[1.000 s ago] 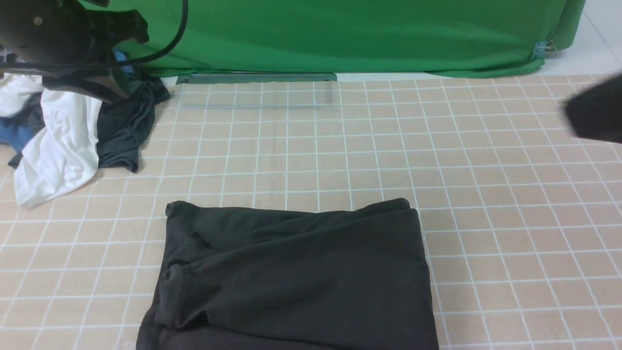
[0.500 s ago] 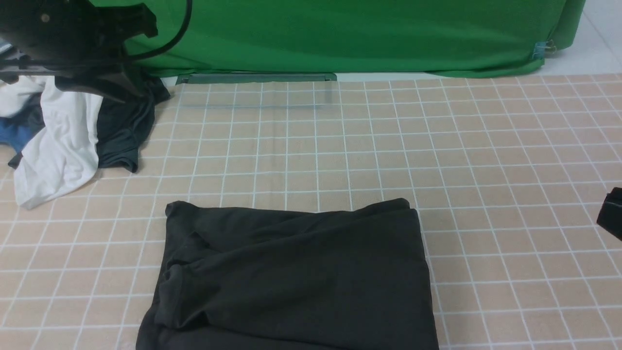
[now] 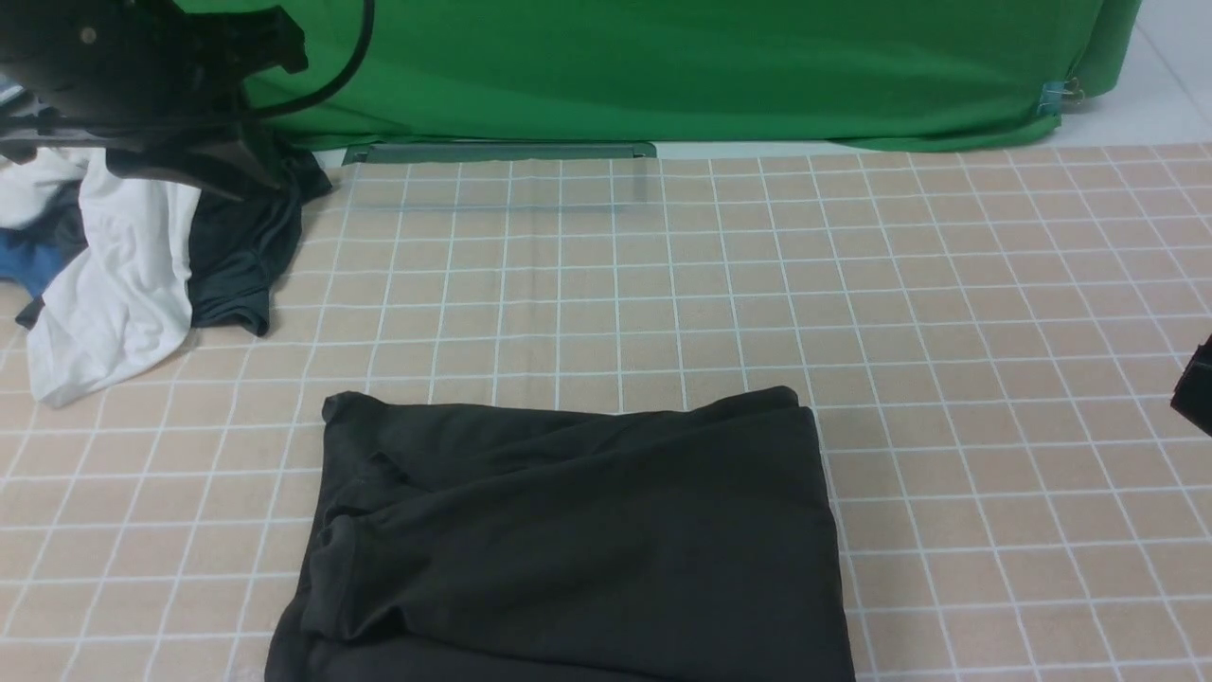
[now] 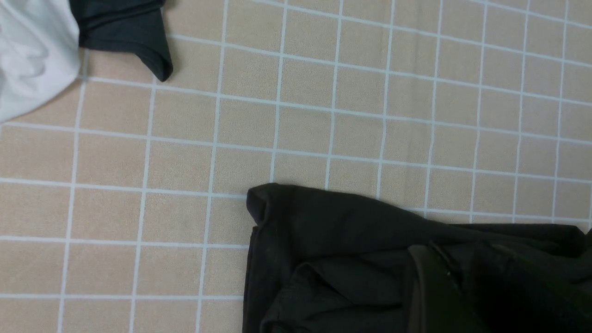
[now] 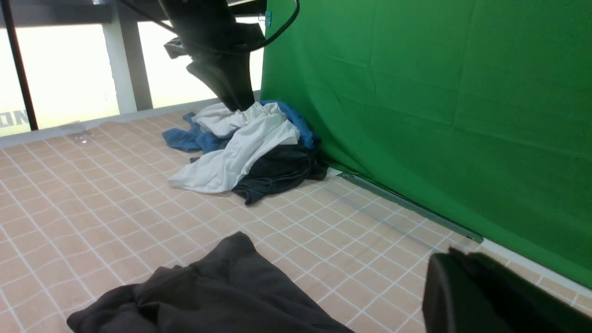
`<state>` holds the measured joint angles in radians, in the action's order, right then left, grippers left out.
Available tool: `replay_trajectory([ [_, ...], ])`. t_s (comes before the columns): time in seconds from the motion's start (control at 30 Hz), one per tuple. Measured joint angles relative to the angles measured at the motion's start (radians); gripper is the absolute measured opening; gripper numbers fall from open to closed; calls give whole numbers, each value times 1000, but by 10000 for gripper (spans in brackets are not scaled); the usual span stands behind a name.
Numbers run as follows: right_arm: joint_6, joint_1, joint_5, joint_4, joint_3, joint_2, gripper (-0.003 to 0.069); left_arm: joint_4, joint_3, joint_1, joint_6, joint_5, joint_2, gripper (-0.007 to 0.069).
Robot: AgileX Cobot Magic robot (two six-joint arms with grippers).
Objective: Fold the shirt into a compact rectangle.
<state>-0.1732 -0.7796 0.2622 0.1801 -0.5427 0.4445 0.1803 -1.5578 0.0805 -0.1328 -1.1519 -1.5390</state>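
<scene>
The black shirt (image 3: 578,540) lies folded into a rough rectangle at the near middle of the checked mat, its left edge bunched. It also shows in the left wrist view as the shirt (image 4: 351,259) and in the right wrist view as the shirt (image 5: 208,296). My left gripper (image 3: 237,180) hangs high at the far left over the clothes pile, away from the shirt. Its fingers (image 4: 430,286) stand close together with nothing between them. My right gripper (image 5: 452,253) is shut and empty. Only a sliver of it (image 3: 1195,388) shows at the right edge, well clear of the shirt.
A pile of clothes sits at the far left: a white garment (image 3: 114,284), a dark grey-green one (image 3: 237,256) and a blue one (image 5: 194,138). A green backdrop (image 3: 663,66) closes the far side, with a metal strip (image 3: 497,152) at its foot.
The right gripper has dropped from the upper right down to the right edge, almost out of the front view. The left arm has shifted slightly right. The shirt has not moved.
</scene>
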Motion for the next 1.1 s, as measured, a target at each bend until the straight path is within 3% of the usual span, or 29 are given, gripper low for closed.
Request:
replay_trajectory([
  [0.43, -1, 25, -10, 0, 9, -46, 75, 33, 0, 0, 7, 94, 0, 108],
  [0.7, -1, 460, -152, 0, 262, -236, 92, 41, 0, 0, 7, 81, 0, 108],
  [0.9, -2, 639, -155, 0, 417, -314, 102, 54, 0, 0, 7, 81, 0, 108],
  [1.1, -2, 665, -153, -2, 501, -366, 108, 54, 0, 0, 9, 80, 0, 108],
])
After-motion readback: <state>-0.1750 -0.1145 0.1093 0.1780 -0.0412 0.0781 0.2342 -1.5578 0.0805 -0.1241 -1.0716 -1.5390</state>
